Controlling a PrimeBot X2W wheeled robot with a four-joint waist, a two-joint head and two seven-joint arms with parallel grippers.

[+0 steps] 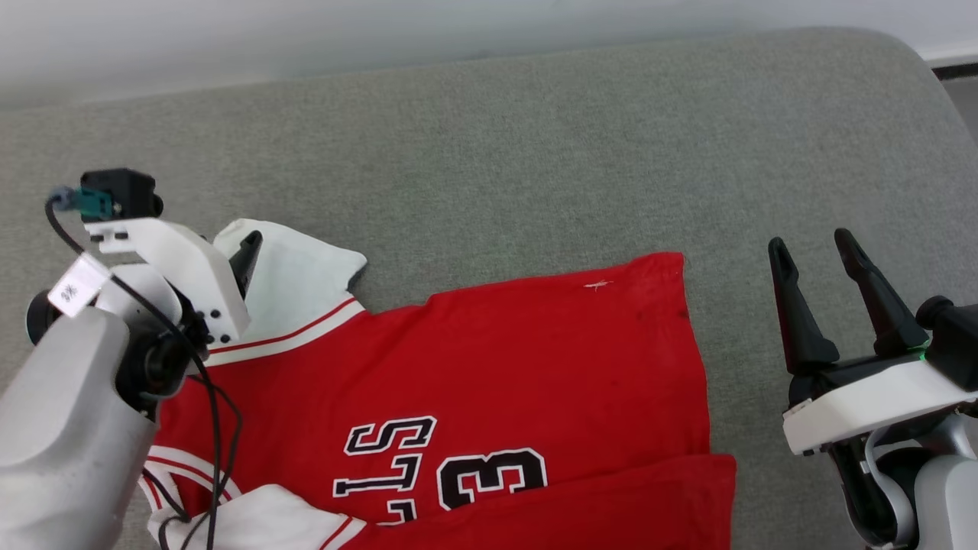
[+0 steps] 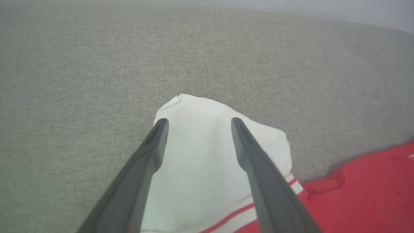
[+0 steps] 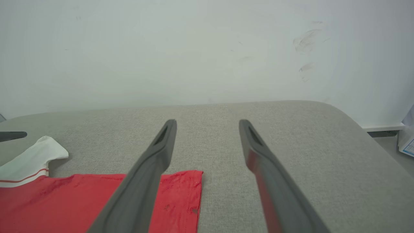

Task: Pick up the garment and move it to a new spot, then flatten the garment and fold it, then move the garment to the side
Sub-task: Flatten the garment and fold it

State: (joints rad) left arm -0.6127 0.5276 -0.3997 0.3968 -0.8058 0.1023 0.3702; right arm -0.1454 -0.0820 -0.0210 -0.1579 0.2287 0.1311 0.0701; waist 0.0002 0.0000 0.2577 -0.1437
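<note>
The garment (image 1: 489, 367), a red jersey with black white-outlined letters and numbers facing up, lies spread on the grey cushion (image 1: 535, 153). Its near edge is folded over as a plain red strip (image 1: 611, 496). One white sleeve (image 2: 207, 152) with red stripe trim points toward the far left. My left gripper (image 2: 197, 121) hovers over that sleeve, open, with nothing between its fingers; the head view shows one finger (image 1: 246, 256) above the sleeve. Off the hem to the right, my right gripper (image 1: 811, 243) stands open over bare cushion (image 3: 291, 145), and the garment's hem corner (image 3: 184, 194) lies beside its left finger.
A pale wall (image 3: 194, 48) runs behind the cushion. The cushion's rounded right corner (image 1: 917, 69) drops to the floor, where a white item (image 3: 408, 142) stands. A second white sleeve (image 1: 267, 519) lies at the near left, under my left arm's cables.
</note>
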